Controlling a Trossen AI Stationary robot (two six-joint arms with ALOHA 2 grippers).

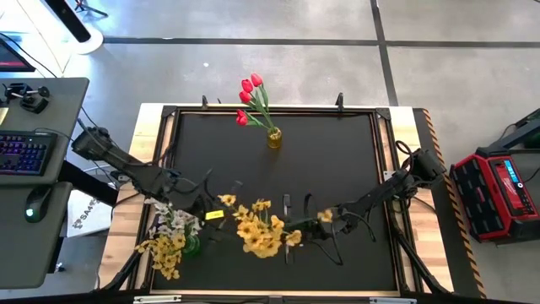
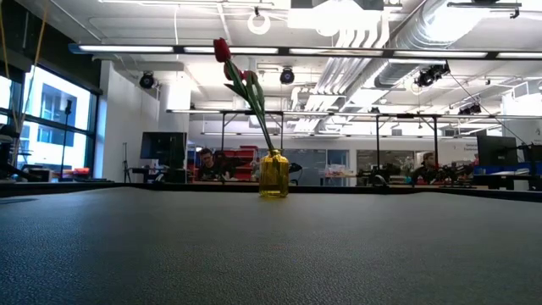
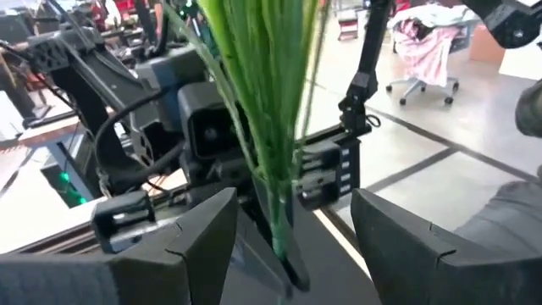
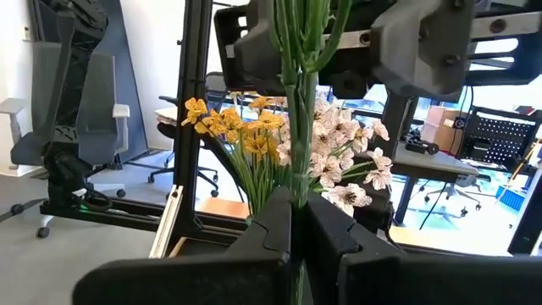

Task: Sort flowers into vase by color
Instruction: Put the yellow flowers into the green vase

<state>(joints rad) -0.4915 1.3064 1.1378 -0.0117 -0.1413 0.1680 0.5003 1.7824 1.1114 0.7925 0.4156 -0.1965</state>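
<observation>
Left gripper [image 3: 288, 246] open astride stems, right gripper [image 4: 296, 246] clamping yellow flowers [image 1: 261, 232] near table's front edge.

Black table [image 1: 337, 160] carries yellow vase [image 1: 274, 138], green vase [image 1: 192, 247].

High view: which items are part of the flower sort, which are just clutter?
Job:
red tulips in the yellow vase
yellow blossoms
white blossoms
left gripper, right gripper

Clutter:
keyboard
mouse
red case
</observation>
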